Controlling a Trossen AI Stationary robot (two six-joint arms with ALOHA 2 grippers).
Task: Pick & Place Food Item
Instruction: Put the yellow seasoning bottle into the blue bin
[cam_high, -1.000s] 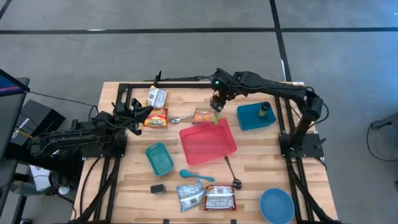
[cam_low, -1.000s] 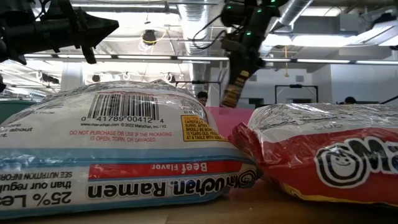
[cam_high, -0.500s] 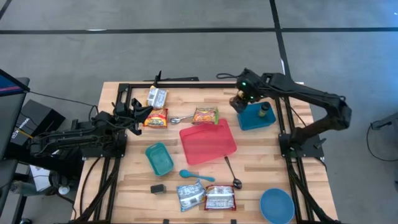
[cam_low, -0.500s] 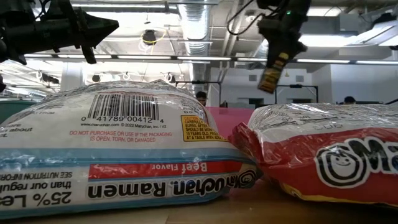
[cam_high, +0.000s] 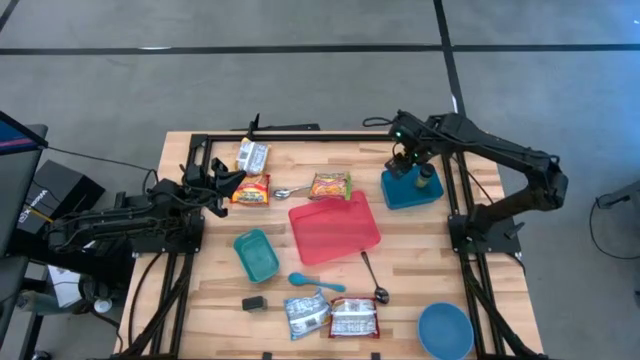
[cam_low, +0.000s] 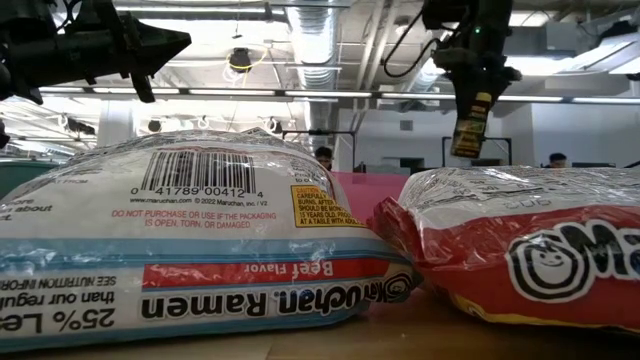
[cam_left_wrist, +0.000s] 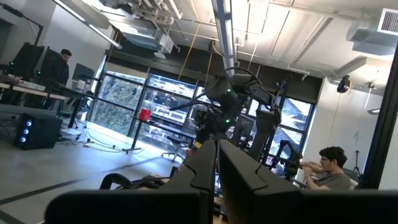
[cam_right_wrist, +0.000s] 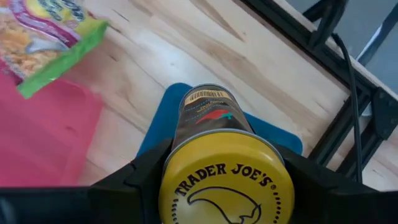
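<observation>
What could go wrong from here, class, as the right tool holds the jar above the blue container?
1. The right tool grips the jar well above the blue container. Released from here, it could bounce or topple out.
2. A small bottle already stands in the container, and the jar may knock it on the way down.
The left tool waits at the table's left side.

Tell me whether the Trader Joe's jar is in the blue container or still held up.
Held up. The right pincer grips the jar below its yellow lid, hanging over the blue container, not set down.
</observation>
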